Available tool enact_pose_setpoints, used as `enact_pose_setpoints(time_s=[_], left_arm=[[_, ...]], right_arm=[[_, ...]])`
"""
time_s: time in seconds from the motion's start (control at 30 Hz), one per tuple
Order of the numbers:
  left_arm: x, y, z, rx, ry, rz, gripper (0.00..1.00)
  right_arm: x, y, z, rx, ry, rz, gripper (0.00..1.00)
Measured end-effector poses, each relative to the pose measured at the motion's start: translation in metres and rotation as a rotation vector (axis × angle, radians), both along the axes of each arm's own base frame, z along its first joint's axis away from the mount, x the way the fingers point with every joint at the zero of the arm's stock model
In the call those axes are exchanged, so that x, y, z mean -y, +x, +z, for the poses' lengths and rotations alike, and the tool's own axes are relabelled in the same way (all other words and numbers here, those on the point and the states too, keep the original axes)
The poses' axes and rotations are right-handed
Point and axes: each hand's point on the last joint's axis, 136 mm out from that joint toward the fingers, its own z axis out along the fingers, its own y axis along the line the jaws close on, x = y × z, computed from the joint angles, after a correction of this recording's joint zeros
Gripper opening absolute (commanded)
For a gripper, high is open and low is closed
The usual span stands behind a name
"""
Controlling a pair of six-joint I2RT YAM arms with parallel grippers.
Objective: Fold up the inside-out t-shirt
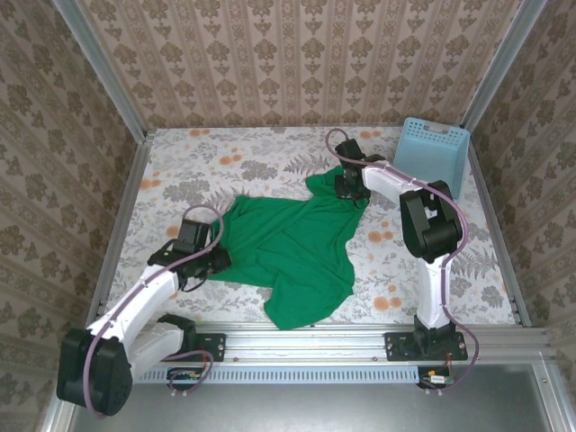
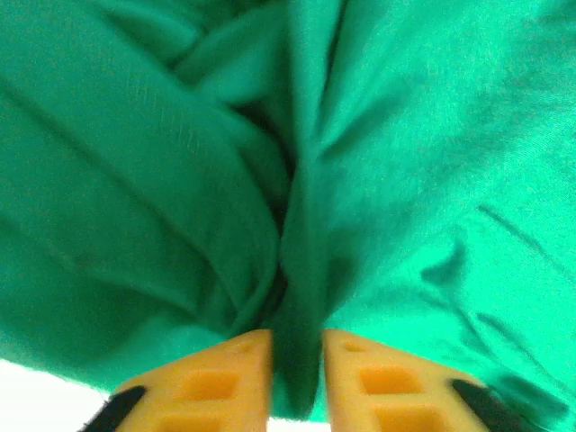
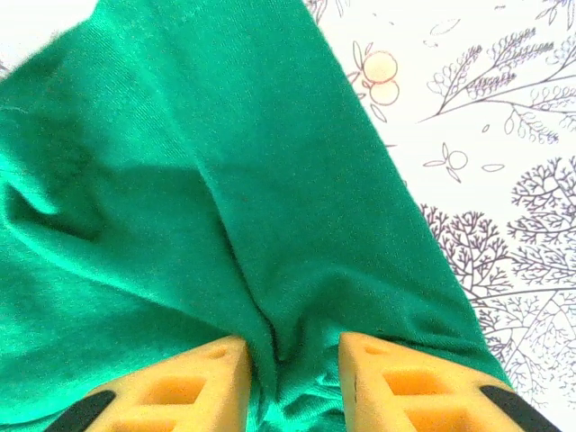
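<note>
The inside-out t-shirt [image 1: 292, 243] is bright green and lies crumpled and spread across the middle of the table. My left gripper [image 1: 214, 258] is at the shirt's left edge. In the left wrist view its yellow fingers [image 2: 220, 378] stand close together with a dark fold of the t-shirt [image 2: 297, 360] filling the gap, and creases run into it. My right gripper [image 1: 349, 186] is at the shirt's far right corner. Its fingers [image 3: 396, 378] are opening around a bunched fold of the t-shirt [image 3: 292, 360], with the cloth drawn in toward the gap.
A light blue lattice basket [image 1: 434, 153] leans at the back right corner. The floral tablecloth [image 1: 405, 261] lies bare to the right of the shirt and along the back. Metal frame rails [image 1: 490, 225] border the table's sides.
</note>
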Motion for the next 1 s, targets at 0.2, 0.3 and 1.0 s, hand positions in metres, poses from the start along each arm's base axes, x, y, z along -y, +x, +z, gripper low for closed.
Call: enact_pose_setpoints(time_s=[0.2,0.3,1.0], left_arm=[[0.001,0.024,0.032,0.042,0.013,-0.017,0.61],[0.001,0.059,0.044,0.044,0.046,-0.017,0.62],[-0.011,0.165,-0.018,-0.072,0.224,-0.027,0.34]], right_arm=[[-0.006,0.018,0.023,0.062,0.019,0.002,0.36],[-0.008,0.029,0.035,0.099,0.024,-0.001,0.37],[0.0,0.085,0.013,0.103,0.002,-0.008,0.53]])
